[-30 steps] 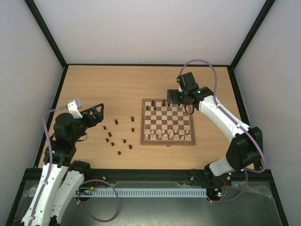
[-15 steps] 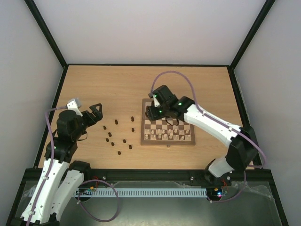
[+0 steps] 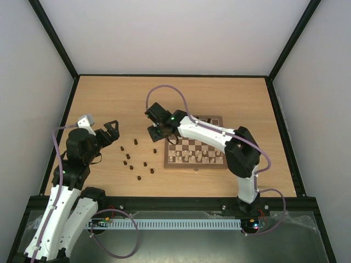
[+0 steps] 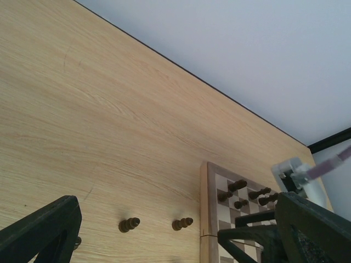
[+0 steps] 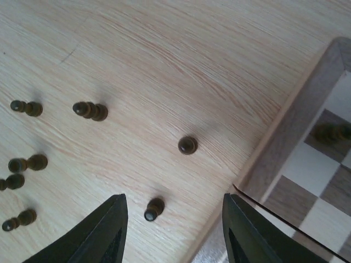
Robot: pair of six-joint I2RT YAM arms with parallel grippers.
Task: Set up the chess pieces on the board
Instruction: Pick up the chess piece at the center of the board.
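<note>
Change: the right arm (image 3: 208,133) has swung off the board's (image 3: 194,166) far edge, crossed it and now reaches over the table (image 3: 109,98) on the board's left. One placement looks finished, and I judge the next pick-up is starting.
Right gripper (image 5: 174,204): jaws half open, empty, touching nothing. It hangs just beside the board's far-left corner, with one loose piece (image 5: 154,209) roughly between its fingers in the wrist view.
Left gripper (image 3: 113,133): wide open, empty, at the table's left, hardly moved.
Dark pieces (image 3: 135,142): about ten scattered on the table left of the board. A few stand on the board's far rows.
Cream pieces (image 3: 192,157): on the near rows.
Progress: most dark pieces not yet placed.
</note>
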